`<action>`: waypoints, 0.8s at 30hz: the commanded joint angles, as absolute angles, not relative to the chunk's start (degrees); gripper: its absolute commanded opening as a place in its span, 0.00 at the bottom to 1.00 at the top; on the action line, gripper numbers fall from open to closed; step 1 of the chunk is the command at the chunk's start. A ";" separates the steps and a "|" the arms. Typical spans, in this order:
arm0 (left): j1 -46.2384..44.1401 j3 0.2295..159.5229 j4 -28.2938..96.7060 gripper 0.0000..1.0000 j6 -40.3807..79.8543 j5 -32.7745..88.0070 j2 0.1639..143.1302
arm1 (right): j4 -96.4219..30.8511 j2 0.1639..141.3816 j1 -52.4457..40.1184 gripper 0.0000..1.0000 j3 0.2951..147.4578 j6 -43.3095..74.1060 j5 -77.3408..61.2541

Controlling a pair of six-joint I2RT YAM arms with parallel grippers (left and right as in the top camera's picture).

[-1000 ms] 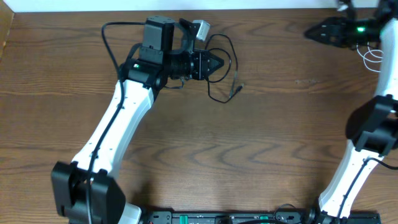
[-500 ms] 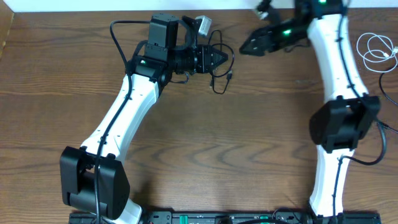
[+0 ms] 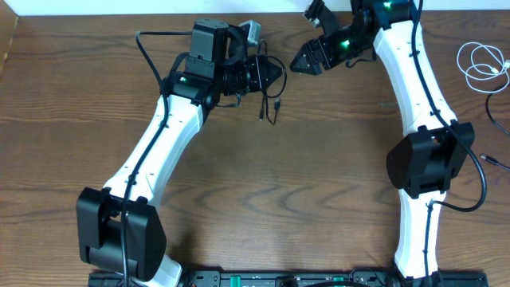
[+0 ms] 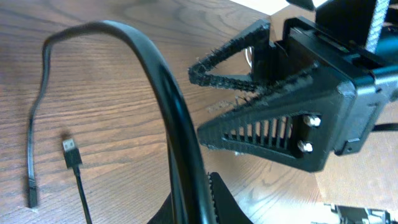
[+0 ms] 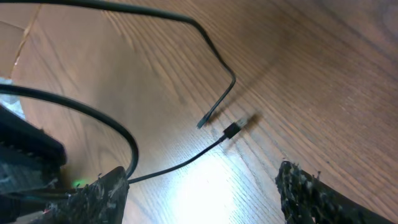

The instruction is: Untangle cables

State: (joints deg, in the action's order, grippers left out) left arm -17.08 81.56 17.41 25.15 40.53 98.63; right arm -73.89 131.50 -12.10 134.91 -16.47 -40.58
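The left gripper (image 3: 280, 74) pinched a black cable (image 4: 176, 124), its loose ends pointing back toward the robot. The right gripper (image 3: 296, 65) stood wide open.

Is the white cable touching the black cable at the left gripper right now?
No, the white cable lies coiled at the far right of the overhead view, well apart from the black cable hanging at the left gripper.

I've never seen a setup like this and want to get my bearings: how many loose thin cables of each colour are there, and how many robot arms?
Black cable: 2
White cable: 1
Robot arms: 2, the left arm and the right arm
Total: 5
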 commanded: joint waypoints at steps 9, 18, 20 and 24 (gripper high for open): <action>-17.06 82.35 17.26 0.08 27.86 39.35 98.45 | -70.30 131.66 -16.97 0.71 135.20 -11.20 -40.42; -17.06 82.35 16.73 0.08 28.21 39.35 98.45 | -67.72 132.79 -18.15 0.54 135.20 3.44 -26.50; -17.06 82.37 15.86 0.08 28.51 39.42 98.45 | -68.16 132.81 -18.15 0.51 135.20 5.23 -21.45; -17.06 82.37 13.30 0.07 30.68 39.68 98.43 | -68.71 133.10 -18.17 0.45 134.91 8.36 -15.31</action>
State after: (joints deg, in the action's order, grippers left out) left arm -17.08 81.56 14.98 28.77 39.09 98.70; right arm -68.49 131.63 -17.93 134.91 3.01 -25.58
